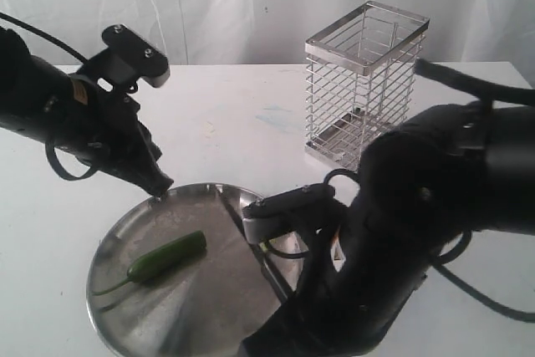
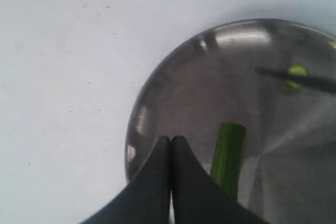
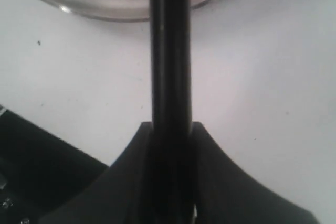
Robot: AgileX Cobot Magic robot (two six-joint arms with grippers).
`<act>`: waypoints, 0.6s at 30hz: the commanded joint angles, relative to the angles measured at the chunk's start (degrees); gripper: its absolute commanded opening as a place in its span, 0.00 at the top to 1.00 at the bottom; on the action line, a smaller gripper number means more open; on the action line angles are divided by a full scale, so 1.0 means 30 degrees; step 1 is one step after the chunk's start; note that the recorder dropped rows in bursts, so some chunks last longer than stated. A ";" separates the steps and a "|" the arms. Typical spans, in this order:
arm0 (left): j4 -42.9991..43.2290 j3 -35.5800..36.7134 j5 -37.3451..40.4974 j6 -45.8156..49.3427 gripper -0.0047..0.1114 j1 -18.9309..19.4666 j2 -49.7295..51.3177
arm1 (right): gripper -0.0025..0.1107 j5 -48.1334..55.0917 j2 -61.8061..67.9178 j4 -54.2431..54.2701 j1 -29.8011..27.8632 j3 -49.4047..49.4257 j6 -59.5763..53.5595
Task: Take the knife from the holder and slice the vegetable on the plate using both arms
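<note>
Knife [image 3: 170,51] — slim, with a smooth black handle and a dark pointed blade — sits pinched in your right gripper [image 3: 170,129]. Both black fingers press the handle's sides, and the handle runs straight out from them toward the plate's rim. In the left wrist view you see the thin dark blade reaching in over the plate, its tip beside a small green round slice [image 2: 297,69].

Your round, shallow stainless-steel plate [image 1: 125,232] lies on the white tabletop [image 1: 251,123], its raised rim bright and its floor brushed and mirror-like. On it lies the slender glossy green chili pepper [image 1: 167,257]. Its thin curved stem points toward the plate's near-left edge and its blunt, flat-cut end toward the blade, with a gap between the two.

Your left gripper [image 1: 159,183] has its tapered matte-black fingers pressed together on nothing. The tips are above the plate's far-left rim, near the chili's cut end — they do not touch the metal.

The tall rectangular chrome-wire basket [image 1: 365,81], with its flat metal rim, stands upright behind the plate, well apart and to the right.
</note>
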 commanded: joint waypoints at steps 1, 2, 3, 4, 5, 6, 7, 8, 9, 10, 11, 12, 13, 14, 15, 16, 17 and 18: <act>0.0223 0.0100 -0.0890 -0.1612 0.96 0.1751 -0.0179 | 0.98 0.1489 0.2244 0.0773 -0.0062 -0.1668 -0.1465; 0.0176 0.0308 -0.1248 -0.1928 0.96 0.2203 -0.0179 | 0.98 0.1527 0.2684 0.0773 -0.0062 -0.2100 -0.1465; 0.0057 0.0587 -0.1763 -0.2193 0.96 0.2736 -0.0179 | 0.98 0.1527 0.2974 0.0811 -0.0062 -0.2461 -0.1465; -0.0209 0.0965 -0.2383 -0.2231 0.96 0.3196 -0.0145 | 0.98 0.1527 0.3271 0.0813 -0.0062 -0.2888 -0.1465; -0.0717 0.1341 -0.3157 -0.2231 0.96 0.3582 -0.0103 | 0.98 0.1527 0.3450 0.0813 -0.0062 -0.3235 -0.1465; -0.1171 0.1857 -0.4023 -0.2231 0.96 0.3880 -0.0004 | 0.98 0.1474 0.3519 0.0813 -0.0062 -0.3466 -0.1513; -0.1634 0.2387 -0.4855 -0.2231 0.96 0.4023 0.0101 | 0.98 0.1357 0.3534 0.0720 -0.0062 -0.3631 -0.1580; -0.1862 0.2789 -0.5507 -0.2231 0.96 0.4079 0.0299 | 0.98 0.1188 0.3534 0.0465 -0.0062 -0.3765 -0.1580; -0.2003 0.3243 -0.6301 -0.2277 0.96 0.4108 0.0443 | 0.98 0.1117 0.3534 0.0351 -0.0062 -0.3768 -0.1580; -0.2186 0.3631 -0.6962 -0.2538 0.96 0.4108 0.0476 | 0.98 0.1063 0.3534 0.0248 -0.0062 -0.3794 -0.1580; -0.2233 0.3905 -0.7482 -0.2820 0.96 0.4108 0.0476 | 0.98 0.1063 0.3534 0.0005 -0.0062 -0.3794 -0.1580; -0.2233 0.4024 -0.7942 -0.3409 0.96 0.4108 0.0476 | 0.98 0.1063 0.3534 -0.0190 -0.0062 -0.3794 -0.1580; -0.2233 0.4017 -0.8133 -0.3941 0.96 0.4108 0.0389 | 0.98 0.1063 0.3534 -0.0318 -0.0062 -0.3752 -0.1580; -0.2233 0.4017 -0.8354 -0.4326 0.96 0.4108 0.0349 | 0.98 0.1124 0.3534 -0.0401 -0.0062 -0.3752 -0.1580; -0.2233 0.4017 -0.8490 -0.4759 0.96 0.4108 0.0231 | 0.98 0.1124 0.3534 -0.0440 -0.0062 -0.3752 -0.1580; -0.2233 0.4017 -0.8490 -0.4905 0.96 0.4108 0.0136 | 0.98 0.1124 0.3534 -0.0440 -0.0062 -0.3752 -0.1580; -0.2233 0.4017 -0.8393 -0.5059 0.96 0.4108 0.0008 | 0.98 0.1005 0.3534 -0.0441 -0.0062 -0.3752 -0.1580; -0.2233 0.4017 -0.7967 -0.5051 0.96 0.4056 -0.0172 | 0.98 0.0811 0.3534 -0.0441 -0.0062 -0.3752 -0.1580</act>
